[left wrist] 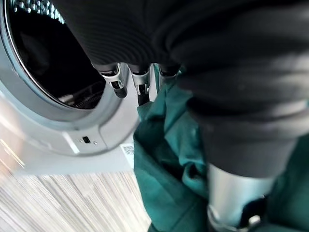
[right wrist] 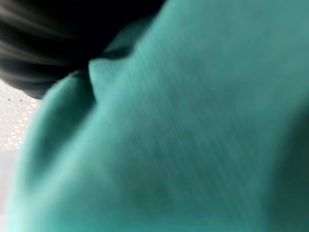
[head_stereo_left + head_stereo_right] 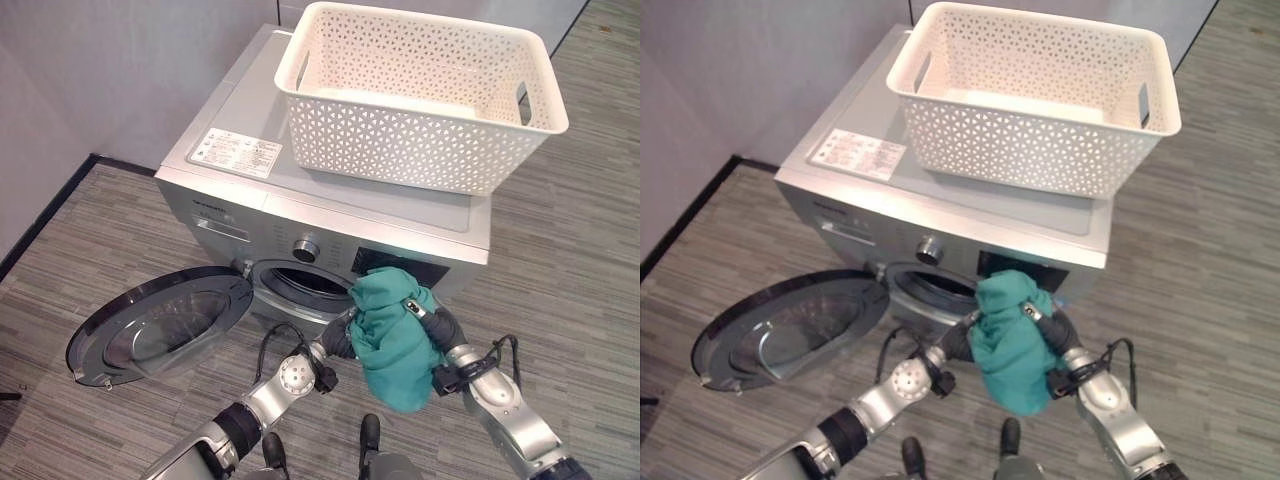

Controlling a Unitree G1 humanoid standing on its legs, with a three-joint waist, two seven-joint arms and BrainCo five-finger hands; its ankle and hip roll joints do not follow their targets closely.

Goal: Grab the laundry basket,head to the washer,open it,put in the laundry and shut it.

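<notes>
1. The right hand (image 3: 437,328) is seen against the right side of a teal cloth (image 3: 392,340); its fingers are curled on the cloth.
2. The left hand (image 3: 340,340) is seen at the cloth's left side; in its wrist view silver fingers (image 1: 139,87) reach towards the fabric, but the grip cannot be told.
3. The cloth, soft and crumpled, is held bunched in the right hand, just in front of the washer's round opening (image 3: 308,284), hanging below it.
4. The washer (image 3: 235,215) is a silver-grey box with a flat top; its dark drum is ringed by a smooth rim.
5. The round glazed door (image 3: 165,322) is swung fully open to the left, low over the striped grey floor (image 3: 570,270).
6. The cream basket (image 3: 420,95), of perforated plastic with cut-out handles, is set on the washer's top, overhanging its right rear edge.
7. Open floor is left on the washer's right.
</notes>
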